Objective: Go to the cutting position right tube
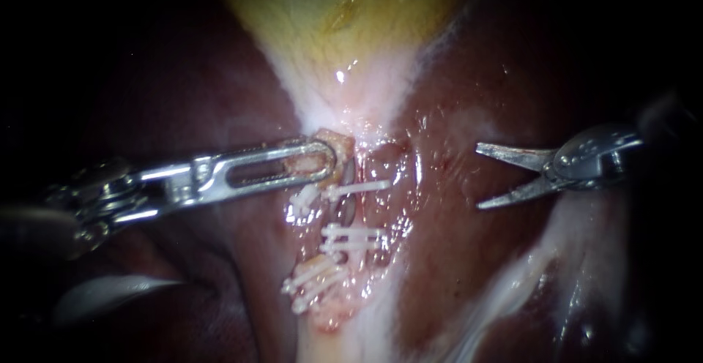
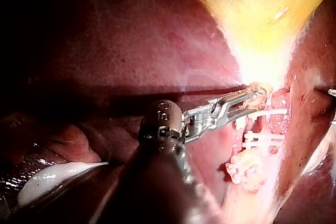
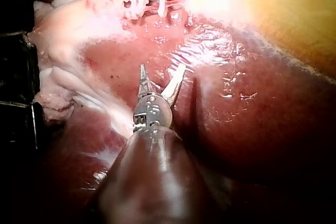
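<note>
1. Two tools: left tool [image 1: 328,162] clamped on tissue [image 1: 337,143] below gallbladder [image 1: 329,12]; right tool [image 1: 478,176] spread wide, empty.
2. Right tube [image 1: 360,209] on liver [image 1: 469,260], between clips [image 1: 362,186], well apart from right tool.
3. Advance level; straddle tube between clips, touching neither.

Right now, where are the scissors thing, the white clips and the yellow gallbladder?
Right instrument [image 1: 478,176]: endoscope view, the gap between its open blade tips.
Clips [image 1: 344,245]: endoscope view, the middle white clip's bar.
Gallbladder [image 1: 329,12]: endoscope view, its bare yellow wall.
</note>
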Action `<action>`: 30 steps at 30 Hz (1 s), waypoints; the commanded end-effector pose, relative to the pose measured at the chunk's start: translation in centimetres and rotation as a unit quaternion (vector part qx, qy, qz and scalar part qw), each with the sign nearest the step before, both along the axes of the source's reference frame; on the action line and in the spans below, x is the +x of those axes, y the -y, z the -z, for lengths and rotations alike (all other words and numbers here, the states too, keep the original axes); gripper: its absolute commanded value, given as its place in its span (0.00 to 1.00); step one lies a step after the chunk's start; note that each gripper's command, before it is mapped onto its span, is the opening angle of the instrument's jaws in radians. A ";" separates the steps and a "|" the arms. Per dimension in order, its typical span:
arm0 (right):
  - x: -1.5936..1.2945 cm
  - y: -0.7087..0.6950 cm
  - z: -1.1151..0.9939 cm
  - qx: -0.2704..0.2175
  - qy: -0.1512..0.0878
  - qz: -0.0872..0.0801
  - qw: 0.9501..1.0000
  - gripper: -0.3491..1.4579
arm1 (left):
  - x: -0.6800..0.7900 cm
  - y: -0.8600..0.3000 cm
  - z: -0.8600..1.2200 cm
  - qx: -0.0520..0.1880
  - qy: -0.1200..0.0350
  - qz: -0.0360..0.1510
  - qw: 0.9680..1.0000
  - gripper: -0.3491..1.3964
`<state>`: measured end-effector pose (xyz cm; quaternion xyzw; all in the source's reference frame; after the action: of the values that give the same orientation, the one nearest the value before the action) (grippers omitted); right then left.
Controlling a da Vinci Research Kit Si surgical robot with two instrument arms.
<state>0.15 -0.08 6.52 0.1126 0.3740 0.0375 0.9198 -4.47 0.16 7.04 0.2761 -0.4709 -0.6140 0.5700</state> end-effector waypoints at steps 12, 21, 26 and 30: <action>0.01 0.01 0.03 0.012 -0.003 -0.006 1.000 0.97 | 0.28 -0.19 0.29 0.008 -0.001 0.002 1.000 0.00; 0.03 0.03 0.05 0.013 -0.004 -0.005 1.000 0.97 | 0.66 -0.43 0.65 -0.018 -0.016 -0.007 1.000 0.00; 0.04 0.03 0.07 0.014 -0.004 -0.005 1.000 0.97 | 0.74 -0.49 0.77 -0.034 -0.022 -0.020 0.999 0.00; 0.06 0.04 0.08 0.017 -0.007 -0.003 1.000 0.97 | 0.82 -0.52 0.81 -0.033 -0.021 -0.022 0.999 0.00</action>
<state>0.22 -0.12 6.42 0.1281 0.3808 0.0462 0.9146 -3.64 0.69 6.23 0.2539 -0.4724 -0.5916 0.6020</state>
